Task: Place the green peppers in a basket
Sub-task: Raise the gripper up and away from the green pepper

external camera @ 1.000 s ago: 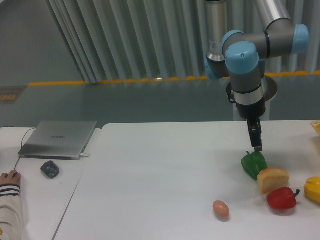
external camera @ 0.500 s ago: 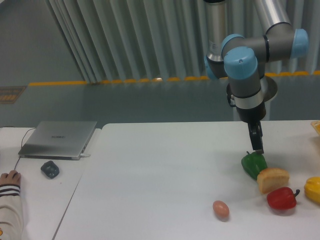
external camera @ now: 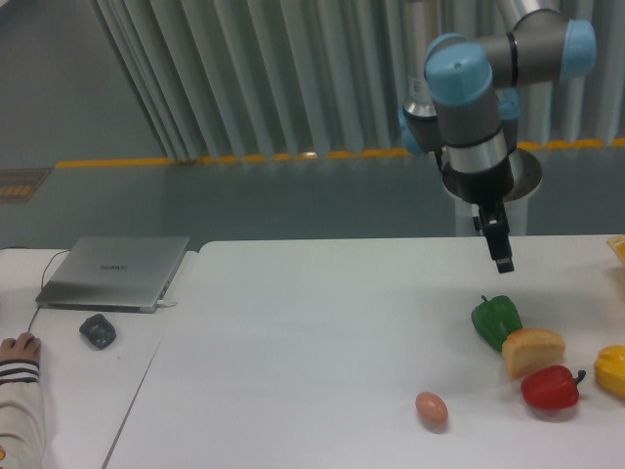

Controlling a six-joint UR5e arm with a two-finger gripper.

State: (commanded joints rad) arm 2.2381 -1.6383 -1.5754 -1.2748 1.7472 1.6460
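Green and glossy, the green pepper sits ungrasped on the white tabletop (external camera: 322, 342), touching a bread roll (external camera: 533, 350), while the gripper (external camera: 502, 262) hangs just above it, presumably lining up for a grasp, its finger spacing impossible to tell.

One fixed camera looks from the front, slightly above, across the white table (external camera: 322, 332) toward the ribbed wall (external camera: 293, 78).
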